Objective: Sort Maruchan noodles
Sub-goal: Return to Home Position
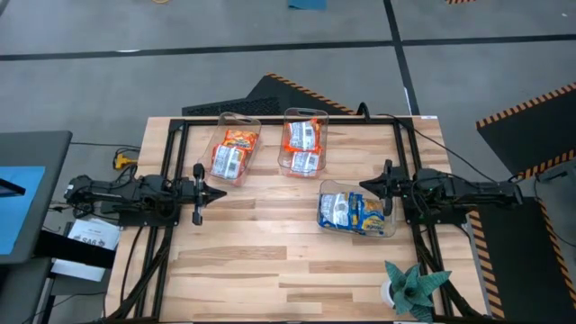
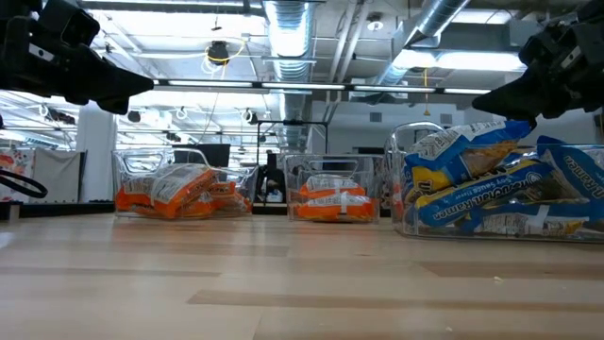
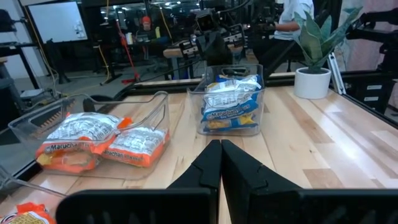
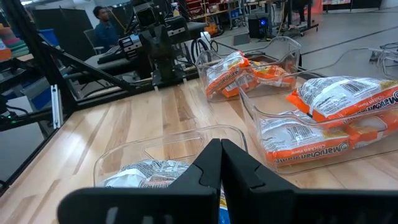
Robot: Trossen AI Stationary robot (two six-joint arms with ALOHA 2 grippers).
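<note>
The Maruchan noodle packets lie in three clear bins on the far half of the table. Orange-red and silver-white packets (image 1: 232, 151) fill the left bin. Silver-white and red packets (image 1: 303, 147) fill the middle bin. Blue-yellow packets (image 1: 353, 213) fill the right bin. My left gripper (image 1: 212, 192) hangs shut above the table at its left side, near the left bin, holding nothing. My right gripper (image 1: 371, 185) hangs shut at the right side, over the far edge of the blue-yellow bin, also holding nothing.
A small potted plant (image 1: 411, 288) stands at the table's near right corner. Bare wood (image 1: 270, 261) spreads over the near half of the table. A person (image 4: 107, 25) sits in the room beyond the table.
</note>
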